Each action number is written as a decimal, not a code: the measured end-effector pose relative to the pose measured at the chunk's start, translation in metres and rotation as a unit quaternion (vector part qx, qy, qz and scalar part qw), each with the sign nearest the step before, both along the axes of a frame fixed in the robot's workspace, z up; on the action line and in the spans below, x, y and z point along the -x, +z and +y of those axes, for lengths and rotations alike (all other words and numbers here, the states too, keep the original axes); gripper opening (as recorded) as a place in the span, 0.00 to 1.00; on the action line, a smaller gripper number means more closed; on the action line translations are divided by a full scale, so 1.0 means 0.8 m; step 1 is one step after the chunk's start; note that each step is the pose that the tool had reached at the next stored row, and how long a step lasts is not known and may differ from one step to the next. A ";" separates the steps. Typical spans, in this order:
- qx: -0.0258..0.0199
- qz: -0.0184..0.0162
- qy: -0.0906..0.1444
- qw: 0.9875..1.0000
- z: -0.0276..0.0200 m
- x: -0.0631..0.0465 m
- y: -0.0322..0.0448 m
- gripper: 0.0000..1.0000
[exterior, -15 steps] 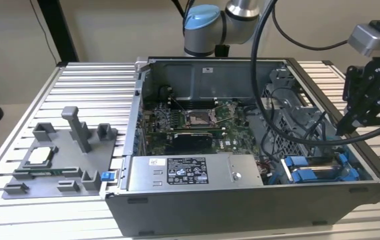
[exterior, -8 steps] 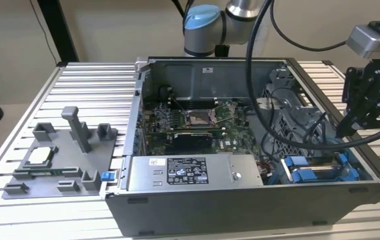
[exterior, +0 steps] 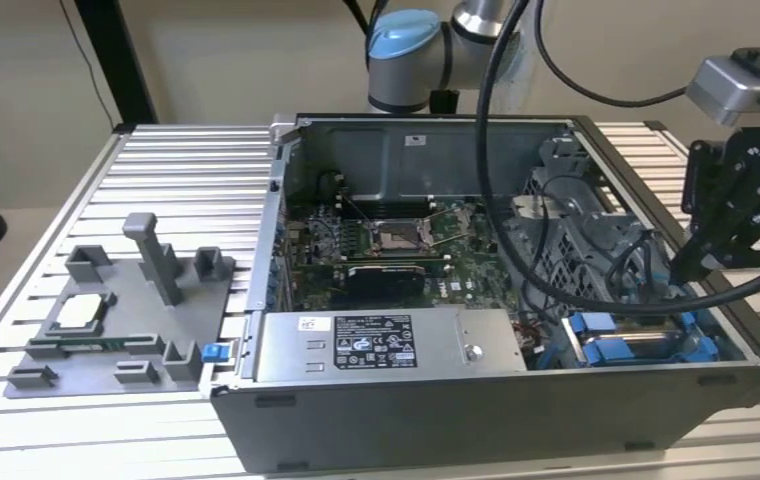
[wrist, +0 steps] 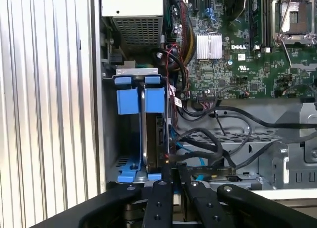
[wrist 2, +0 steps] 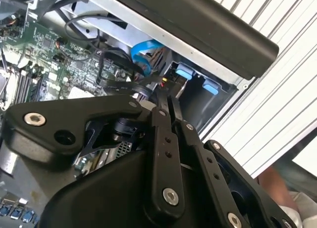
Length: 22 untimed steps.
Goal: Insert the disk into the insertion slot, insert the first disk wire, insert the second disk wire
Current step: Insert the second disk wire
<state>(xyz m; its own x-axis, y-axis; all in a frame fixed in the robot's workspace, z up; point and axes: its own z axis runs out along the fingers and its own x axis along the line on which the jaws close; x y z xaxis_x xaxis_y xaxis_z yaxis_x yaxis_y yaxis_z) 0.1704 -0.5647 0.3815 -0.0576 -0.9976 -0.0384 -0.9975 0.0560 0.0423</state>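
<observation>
1. While the open computer case (exterior: 487,420) lay on the slatted metal worktop (exterior: 180,160), the gripper (exterior: 694,265) hung over the case's corner at about four o'clock in the exterior view.
2. The insertion slot (exterior: 640,345) sat in that same corner, its bright blue rails and tabs showing just beneath the gripper.
3. The first wrist view showed the disk (wrist: 159,136) already standing on edge inside the insertion slot (wrist: 126,100), between the blue rails, with its dark side facing the camera.
4. The jaws were pressed together in both wrist views, with almost no gap between the two black fingers (wrist 2: 161,139).
5. The tip of the gripper (wrist 2: 167,97) lay among black cables (wrist 2: 124,84) at the open end of the slot; whether a wire was caught in the jaws could not be told.
6. In the first wrist view the gripper (wrist: 174,167) was just beside the end of the disk, close to a loop of black cables (wrist: 208,144).
7. The grey box with a sticker (exterior: 380,345) lay at nine o'clock from the slot in the exterior view, along the case's near wall.
8. The motherboard (exterior: 394,240) lay at twelve o'clock from that box.
9. A grey fixture (exterior: 113,330) rested on the worktop at nine o'clock from the case, well apart from the gripper.
</observation>
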 end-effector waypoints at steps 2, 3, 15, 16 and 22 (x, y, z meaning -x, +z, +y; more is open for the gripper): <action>0.000 -0.001 0.000 1.000 -0.0023 0.003 0.0007 0.00; 0.000 -0.001 0.000 1.000 -0.0031 0.005 0.0010 0.00; -0.001 -0.025 0.000 1.000 -0.0147 0.031 -0.0010 0.00; -0.002 -0.030 0.000 1.000 -0.0147 0.034 -0.0018 0.00; -0.004 -0.047 0.000 0.999 -0.0149 0.052 -0.0095 0.00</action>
